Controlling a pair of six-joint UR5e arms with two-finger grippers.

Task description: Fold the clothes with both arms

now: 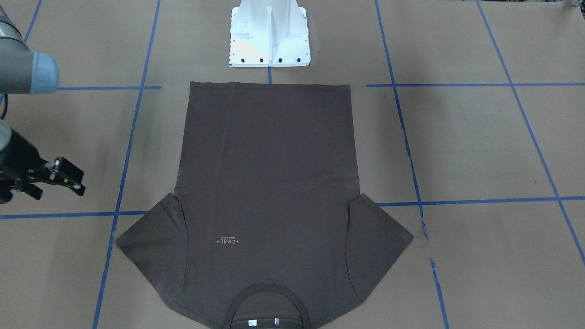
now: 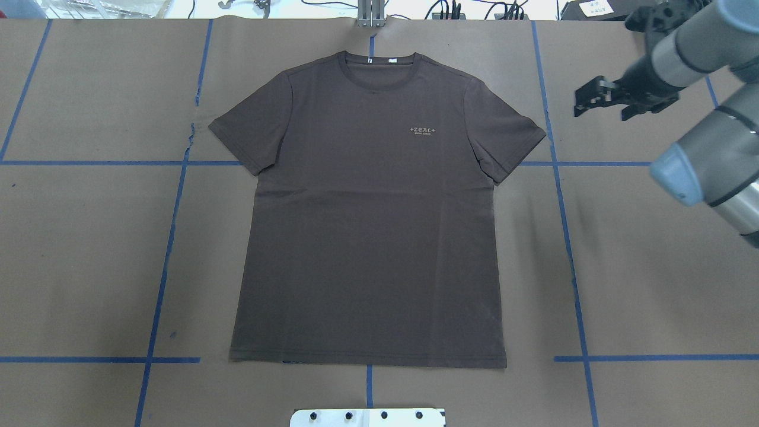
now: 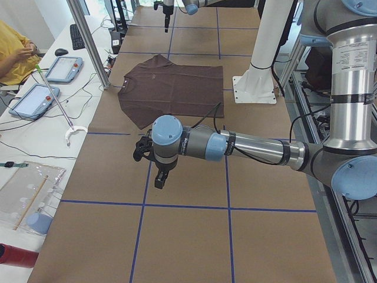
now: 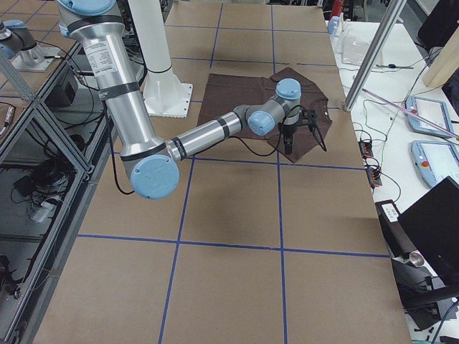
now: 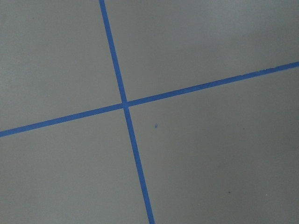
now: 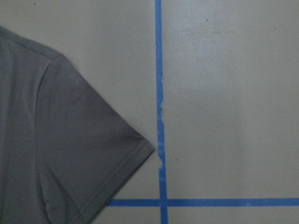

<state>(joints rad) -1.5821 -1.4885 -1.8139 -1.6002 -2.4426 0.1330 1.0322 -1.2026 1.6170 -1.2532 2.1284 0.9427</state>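
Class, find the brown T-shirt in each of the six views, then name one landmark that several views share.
Front-facing: T-shirt in the centre, collar at the bottom edge.
Overhead: centre, collar at the top.
Exterior left: upper middle, beyond the left arm.
Exterior right: upper middle, partly behind the right arm.
Left wrist: not in it.
Right wrist: one sleeve, on the left side.
Landmark: white pedestal by the hem, in all four exterior views.

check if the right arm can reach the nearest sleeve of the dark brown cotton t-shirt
Probably yes: the right gripper hangs beside that sleeve of the dark brown t-shirt, with only bare brown paper between them.
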